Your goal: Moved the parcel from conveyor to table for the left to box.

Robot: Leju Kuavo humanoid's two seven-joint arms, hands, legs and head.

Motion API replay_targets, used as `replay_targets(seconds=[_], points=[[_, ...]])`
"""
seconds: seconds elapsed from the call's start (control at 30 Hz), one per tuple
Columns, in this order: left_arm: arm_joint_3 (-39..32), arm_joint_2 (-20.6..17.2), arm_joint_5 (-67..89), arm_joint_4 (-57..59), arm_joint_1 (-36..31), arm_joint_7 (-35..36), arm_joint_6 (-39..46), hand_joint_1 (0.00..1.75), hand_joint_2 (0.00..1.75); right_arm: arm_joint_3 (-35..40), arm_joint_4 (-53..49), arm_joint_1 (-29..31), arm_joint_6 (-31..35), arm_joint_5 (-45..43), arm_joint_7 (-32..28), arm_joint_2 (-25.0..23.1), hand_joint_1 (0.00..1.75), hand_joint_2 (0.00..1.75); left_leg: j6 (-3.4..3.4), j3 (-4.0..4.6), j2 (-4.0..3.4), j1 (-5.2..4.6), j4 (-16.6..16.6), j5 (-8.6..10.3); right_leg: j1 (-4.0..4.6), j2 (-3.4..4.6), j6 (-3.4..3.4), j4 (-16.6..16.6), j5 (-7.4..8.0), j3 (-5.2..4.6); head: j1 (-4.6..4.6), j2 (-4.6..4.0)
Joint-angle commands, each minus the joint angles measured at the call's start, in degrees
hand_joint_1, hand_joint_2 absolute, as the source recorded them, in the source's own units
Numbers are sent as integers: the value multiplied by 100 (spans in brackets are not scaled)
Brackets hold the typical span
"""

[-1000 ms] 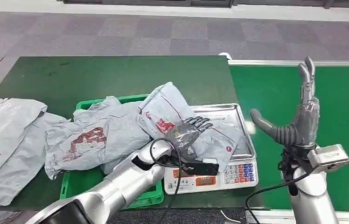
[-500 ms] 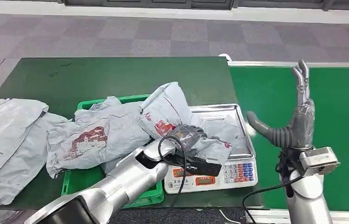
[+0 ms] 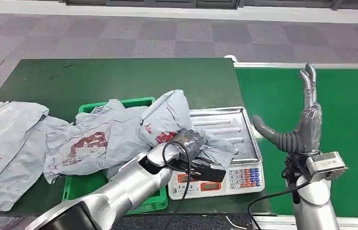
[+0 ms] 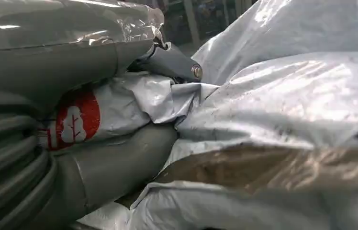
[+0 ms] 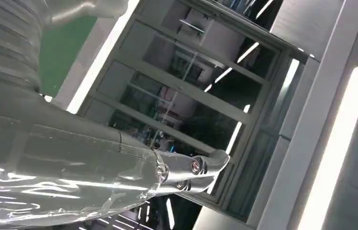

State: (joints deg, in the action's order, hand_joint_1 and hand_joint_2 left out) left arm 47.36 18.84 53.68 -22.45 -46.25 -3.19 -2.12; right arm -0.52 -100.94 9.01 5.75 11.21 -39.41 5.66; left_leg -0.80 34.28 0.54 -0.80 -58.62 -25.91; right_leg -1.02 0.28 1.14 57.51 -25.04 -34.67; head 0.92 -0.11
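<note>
Gripping a grey parcel [image 3: 170, 117], left hand [image 3: 189, 142] has fingers curled into the crumpled plastic; left wrist view shows bag [image 4: 134, 103] bunched between thumb and fingers. Parcel lies half over the scale [image 3: 225, 143] tray, half over the green crate [image 3: 119, 103], leaning on other grey bags [image 3: 95, 139] in the crate. More bags [image 3: 5, 139] sit on the dark green table [image 3: 119, 76] right beside the crate. Right hand [image 3: 304, 122] is raised above the conveyor [image 3: 354, 124], fingers straight, thumb spread, holding nothing.
</note>
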Motion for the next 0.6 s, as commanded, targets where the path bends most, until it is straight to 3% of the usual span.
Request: replay_targets(seconds=[0.03, 0.17, 0.33, 0.43, 0.5, 0.57, 0.6], points=[[293, -173, 12, 352, 76, 22, -54, 175, 175, -186, 121, 92, 0, -14, 26, -216, 0, 175, 14, -19, -19, 7, 15, -1, 8, 13, -10, -18, 6, 14, 0, 0], [293, -173, 12, 352, 76, 22, -54, 175, 175, -186, 121, 92, 0, -14, 26, -216, 0, 175, 12, -16, -17, 5, 12, -1, 5, 12, -8, -13, 4, 12, 0, 0], [-74, -349, 19, -132, 466, -577, 915, 175, 175, -234, -87, -66, -203, 233, 117, -340, 0, 175, 9, -17, -14, 2, 12, -2, 1, 10, -6, -10, 1, 12, 0, 0], [-544, -398, -19, -660, 703, -1058, 1716, 175, 175, -307, -227, -146, -310, 215, 133, -356, 0, 175, 14, -17, -12, 5, 15, -2, 5, 7, -9, -14, 1, 13, 0, 0], [-978, -423, -199, -1207, 919, -1330, 2746, 175, 175, -319, -363, -247, -322, 205, 152, -367, 0, 175, 15, -15, -7, 4, 15, -3, 4, 3, -9, -13, -2, 12, 0, 0], [-1405, -509, -539, -2059, 1184, -2031, 3962, 175, 175, -297, -431, -289, -301, 138, 197, -337, 0, 175, 13, -6, -5, 5, 8, -5, 5, 1, -9, -8, -4, 3, 0, 0], [-1541, -600, -628, -2448, 1276, -2258, 4131, 175, 175, -255, -435, -293, -245, 76, 221, -275, 0, 175, 16, -8, -9, 6, 10, -7, 7, 5, -11, -11, -5, 5, 0, 0]])
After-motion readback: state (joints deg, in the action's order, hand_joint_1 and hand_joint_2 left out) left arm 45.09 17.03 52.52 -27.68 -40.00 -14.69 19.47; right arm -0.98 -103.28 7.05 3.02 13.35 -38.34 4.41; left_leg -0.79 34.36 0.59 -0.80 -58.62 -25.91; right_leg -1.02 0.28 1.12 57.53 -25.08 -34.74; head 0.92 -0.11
